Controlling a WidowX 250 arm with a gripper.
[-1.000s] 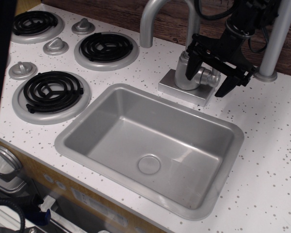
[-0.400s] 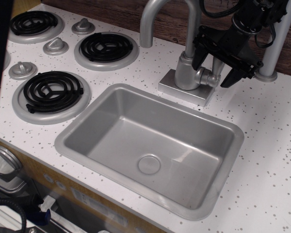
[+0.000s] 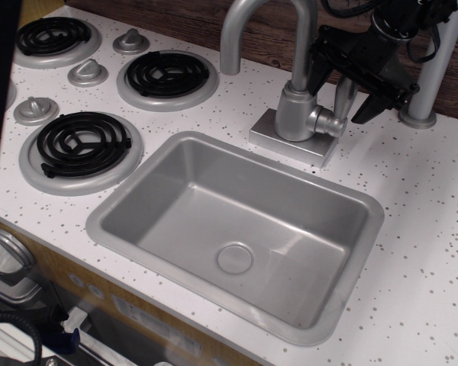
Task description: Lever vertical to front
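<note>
The lever (image 3: 343, 97) is a slim silver rod that stands about upright from its round hub (image 3: 333, 123) on the right side of the faucet column (image 3: 295, 113). My black gripper (image 3: 340, 99) hangs over it from the upper right. Its fingers are spread wide, one (image 3: 315, 75) left of the rod and one (image 3: 368, 108) right of it. The jaws straddle the upper part of the lever and do not press on it. The rod's top is hidden behind the gripper body.
The tall gooseneck spout (image 3: 237, 30) curves up left of the column. A thick grey pole (image 3: 433, 69) with a round foot stands just right of the gripper. The sink basin (image 3: 168, 194) lies in front. Burners (image 3: 80, 145) and knobs (image 3: 88, 72) are at the left.
The gripper has risen and moved up and to the right, away from the hub. The upright rod now shows between its spread fingers.
</note>
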